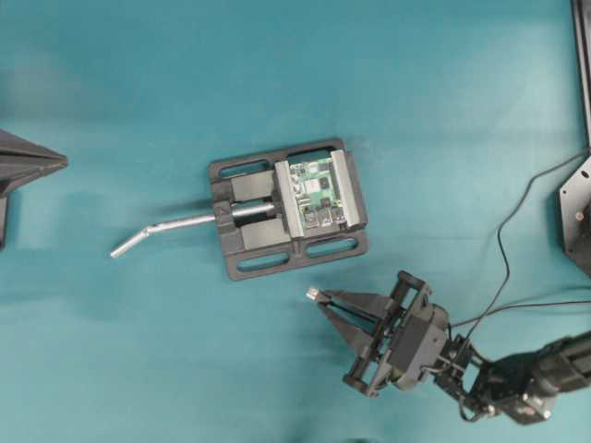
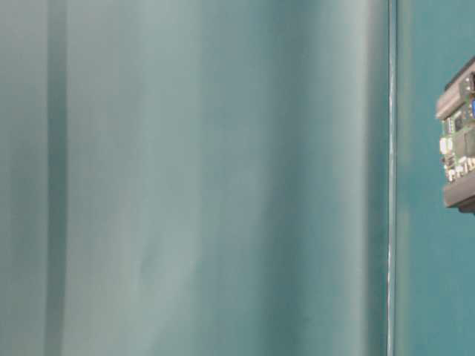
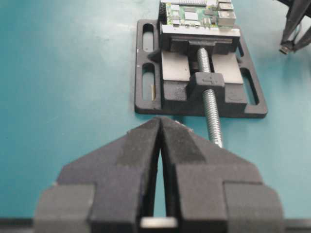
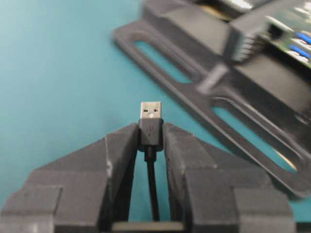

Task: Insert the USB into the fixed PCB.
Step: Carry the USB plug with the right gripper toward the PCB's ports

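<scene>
The green PCB [image 1: 319, 192] is clamped in a black vise [image 1: 254, 260] at the table's middle. It also shows in the left wrist view [image 3: 197, 12], in the right wrist view [image 4: 291, 29], blurred, and at the right edge of the table-level view [image 2: 460, 141]. My right gripper [image 1: 325, 300] is shut on the USB [image 1: 314, 294], below and just right of the vise and apart from it. In the right wrist view the USB [image 4: 150, 110] stands upright between the tips of the right gripper [image 4: 151, 131], metal tip free. My left gripper [image 3: 160, 120] is shut and empty, far left of the vise.
The vise's silver bent handle [image 1: 171, 226] sticks out to the left, and its screw [image 3: 210, 111] points toward my left gripper. The USB's thin black cable [image 1: 503, 249] trails off to the right. A black fixture [image 1: 577, 212] stands at the right edge.
</scene>
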